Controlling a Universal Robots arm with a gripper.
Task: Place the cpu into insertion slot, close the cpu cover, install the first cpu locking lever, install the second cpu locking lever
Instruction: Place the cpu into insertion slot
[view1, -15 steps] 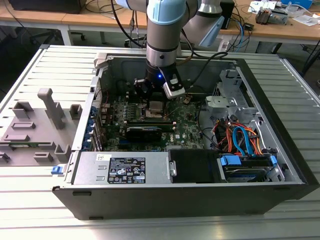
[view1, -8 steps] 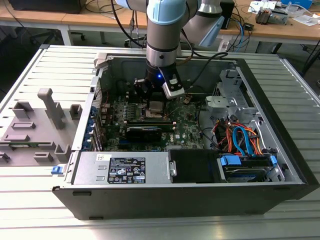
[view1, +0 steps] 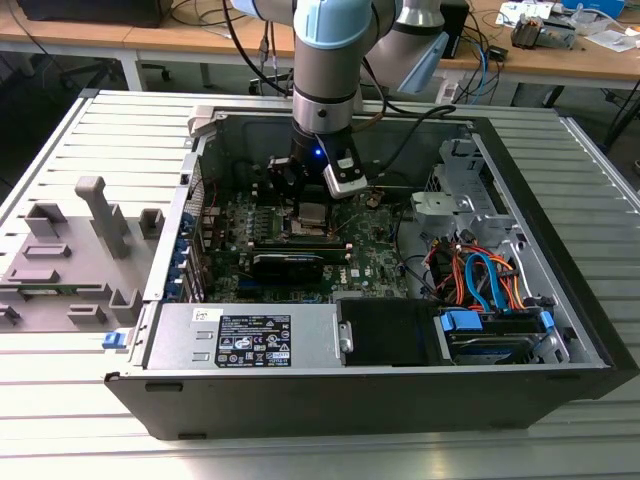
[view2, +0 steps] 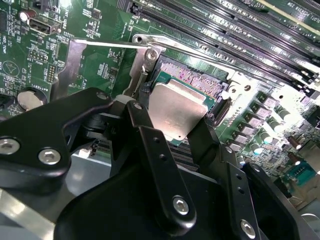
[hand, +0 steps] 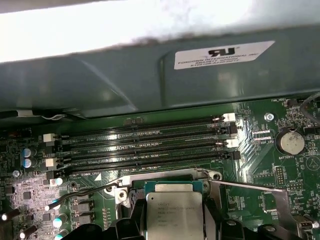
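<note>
In the exterior view the arm reached down into the open case (view1: 300, 400), which lay on a slatted table (view1: 60, 430). The gripper (view1: 308, 200) hung low over the green board (view1: 370, 255), near the case's back wall.

In the second wrist view the gripper (view2: 170, 120) was clamped on the cpu (view2: 176, 107), with one black finger (view2: 142, 125) against one edge and the other against the opposite edge. The cpu's silver top faced up. The chip sat directly over the slot (view2: 196, 80), slightly tilted, and a strip of the slot's gold contacts showed past its far edge. Whether the chip touched the contacts could not be told.

The first wrist view showed the cpu (hand: 172, 212) between the finger tips, framed by the slot's (hand: 172, 184) rim. The cover (hand: 280, 200) was swung open and lay off to one side of the slot, on the side of the round battery (hand: 291, 142); it showed as a silver plate (view2: 75, 65) in the second wrist view. A thin lever (hand: 85, 192) stood unlatched on the opposite side of the slot, and a second lever (hand: 250, 186) ran along the cover's edge. The long memory slots (hand: 150, 145) lay just beyond the slot, parallel to its far rim.
</note>
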